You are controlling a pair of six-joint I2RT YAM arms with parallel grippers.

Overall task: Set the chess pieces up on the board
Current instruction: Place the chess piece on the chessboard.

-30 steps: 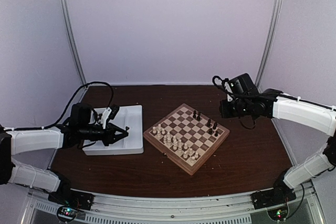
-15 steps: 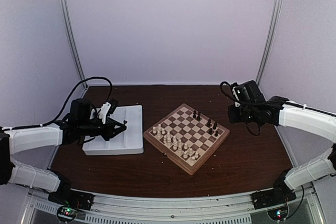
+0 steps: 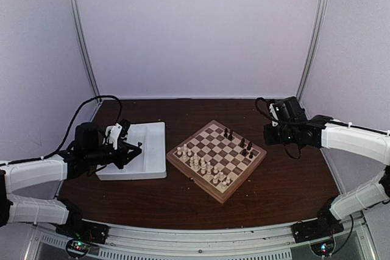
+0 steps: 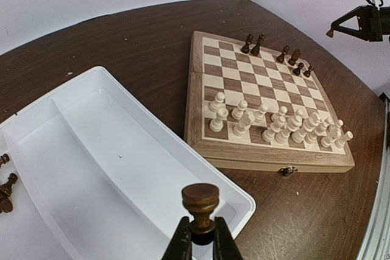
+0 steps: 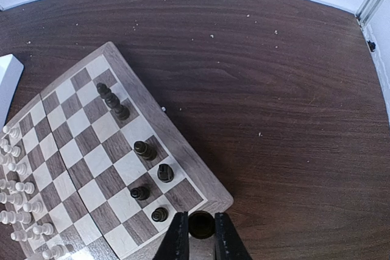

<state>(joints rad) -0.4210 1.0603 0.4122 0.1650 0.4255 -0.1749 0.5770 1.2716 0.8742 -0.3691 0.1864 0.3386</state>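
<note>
chess piece [image 4: 200, 202] pinched tight in left gripper [image 4: 201, 245]; second piece [image 5: 201, 224] in right gripper [image 5: 200, 238]

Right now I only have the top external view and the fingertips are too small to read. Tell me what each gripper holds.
Observer: The left gripper is shut on a dark brown piece, held upside down over the near corner of the white tray.
Operator: Now the right one.
Observer: The right gripper is shut on a second dark piece, seen from above; it appears to hang over the corner rim of the board.
Operator: Check the tray for leftovers.
Observer: A few loose dark pieces lie in it, at the left edge of the left wrist view.
</note>
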